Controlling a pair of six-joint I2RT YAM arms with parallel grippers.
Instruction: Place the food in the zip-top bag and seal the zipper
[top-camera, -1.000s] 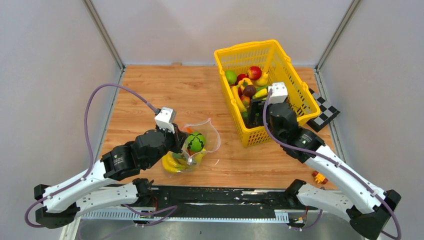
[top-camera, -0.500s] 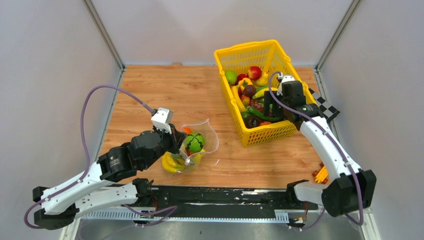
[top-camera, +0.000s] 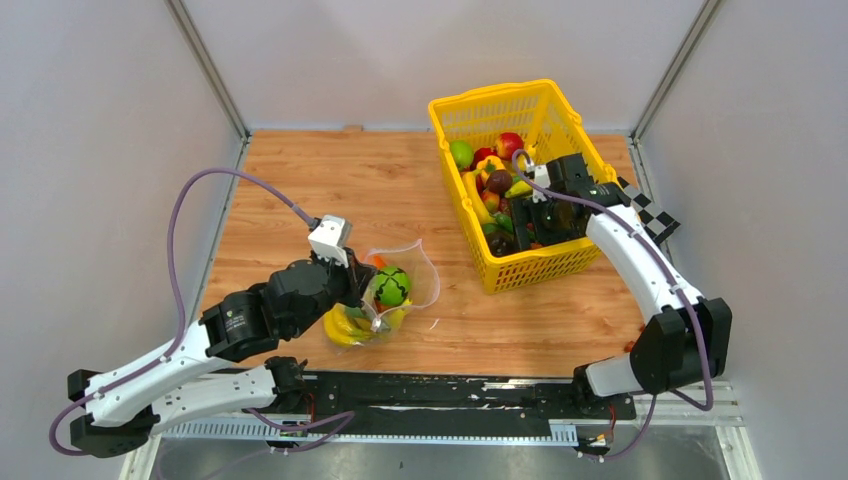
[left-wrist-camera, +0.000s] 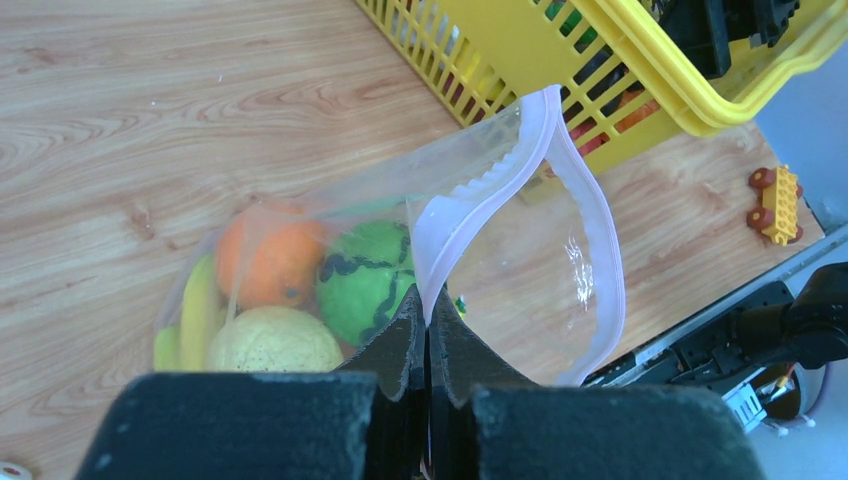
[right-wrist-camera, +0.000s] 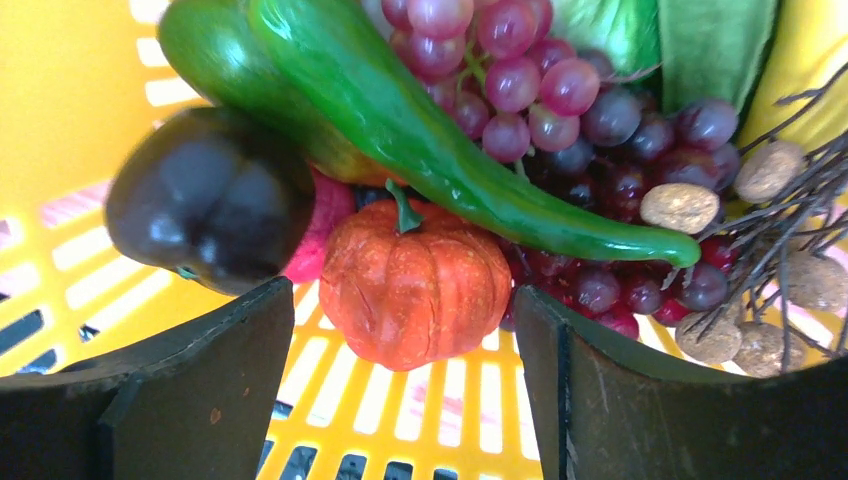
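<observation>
Clear plastic zip-top bag (left-wrist-camera: 520, 260) lies on the worktop (top-camera: 330, 180) by the left arm, an orange (left-wrist-camera: 275, 255), green ball (left-wrist-camera: 365, 280) and bananas (top-camera: 345, 325) inside; the left fingers (left-wrist-camera: 398, 350) pinch its zipper (left-wrist-camera: 438, 225) edge tight. Down in the yellow basket (top-camera: 490, 95), the right fingers (right-wrist-camera: 200, 380) stand wide either side of a small orange pumpkin (right-wrist-camera: 415, 280).

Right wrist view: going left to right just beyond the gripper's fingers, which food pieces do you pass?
dark purple pepper → orange pumpkin → red-purple grapes. The long green chilli lies along the pumpkin's far edge and over the grapes, so it is left out.
</observation>
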